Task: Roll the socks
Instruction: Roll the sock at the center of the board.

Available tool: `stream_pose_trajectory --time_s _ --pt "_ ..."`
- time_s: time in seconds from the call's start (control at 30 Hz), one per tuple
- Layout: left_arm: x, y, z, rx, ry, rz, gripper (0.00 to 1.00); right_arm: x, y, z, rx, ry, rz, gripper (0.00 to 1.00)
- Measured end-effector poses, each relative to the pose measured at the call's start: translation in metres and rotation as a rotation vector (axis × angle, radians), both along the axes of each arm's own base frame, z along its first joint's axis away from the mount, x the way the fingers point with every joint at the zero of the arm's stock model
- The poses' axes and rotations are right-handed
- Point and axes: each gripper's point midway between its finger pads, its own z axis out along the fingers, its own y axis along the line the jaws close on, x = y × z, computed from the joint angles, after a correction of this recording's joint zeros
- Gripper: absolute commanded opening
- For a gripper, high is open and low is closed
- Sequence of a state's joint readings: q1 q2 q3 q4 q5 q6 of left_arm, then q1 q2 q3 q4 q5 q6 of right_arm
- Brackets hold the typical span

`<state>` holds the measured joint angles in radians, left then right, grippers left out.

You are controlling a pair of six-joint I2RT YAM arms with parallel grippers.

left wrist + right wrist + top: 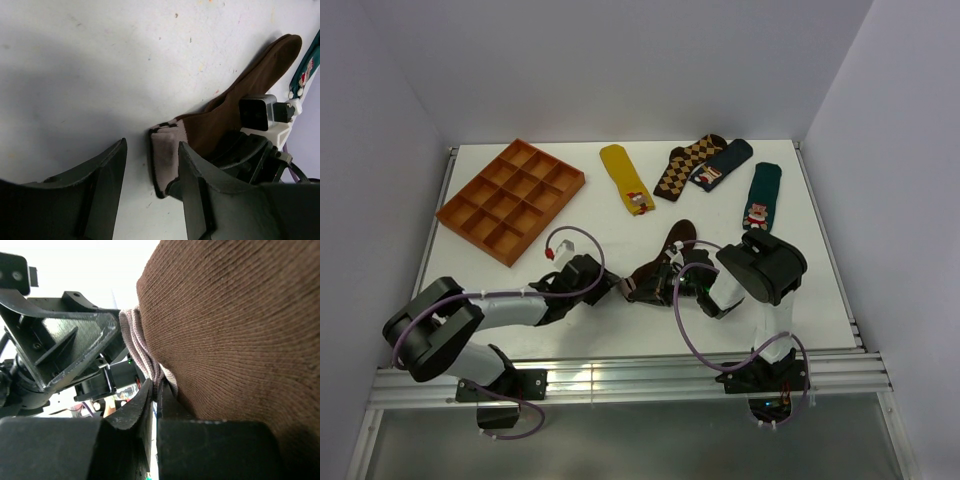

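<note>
The dark brown sock [678, 240] lies at the middle of the table, its toe pointing away and its pale cuff [166, 155] toward the arms. My right gripper [157, 390] is shut on the cuff's edge, and the brown fabric [225, 330] fills most of the right wrist view. My left gripper [152, 145] is open just left of the cuff. The cuff's edge sits inside the gap beside the right finger [200, 190], and the left finger [107, 185] stands over bare table. In the top view the left gripper [620, 287] and the right gripper [660, 283] nearly meet at the cuff.
An orange compartment tray [510, 200] sits at the back left. Along the back lie a mustard sock [625, 178], a diamond-patterned sock [685, 165], a navy sock [725, 160] and a green sock [761, 195]. White walls enclose the table.
</note>
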<state>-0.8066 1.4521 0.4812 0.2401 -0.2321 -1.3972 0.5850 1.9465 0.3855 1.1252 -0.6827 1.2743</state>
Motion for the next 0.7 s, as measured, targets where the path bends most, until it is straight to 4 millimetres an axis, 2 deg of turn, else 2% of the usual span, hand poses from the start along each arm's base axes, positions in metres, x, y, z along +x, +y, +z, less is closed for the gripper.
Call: stream_pose_trajectory --time_s 0.13,0.37,0.7 --pt "-0.007 0.007 0.000 -0.013 -0.004 0.005 0.52 0.000 0.000 0.000 0.000 0.000 -0.001 0.00" --pt "-0.005 0.000 -0.002 -0.033 -0.002 -0.008 0.47 0.000 -0.003 -0.005 -0.035 0.001 -0.005 0.00" --pt "-0.001 -0.013 -0.007 -0.040 0.006 -0.029 0.31 0.000 -0.004 -0.007 -0.047 0.003 -0.009 0.00"
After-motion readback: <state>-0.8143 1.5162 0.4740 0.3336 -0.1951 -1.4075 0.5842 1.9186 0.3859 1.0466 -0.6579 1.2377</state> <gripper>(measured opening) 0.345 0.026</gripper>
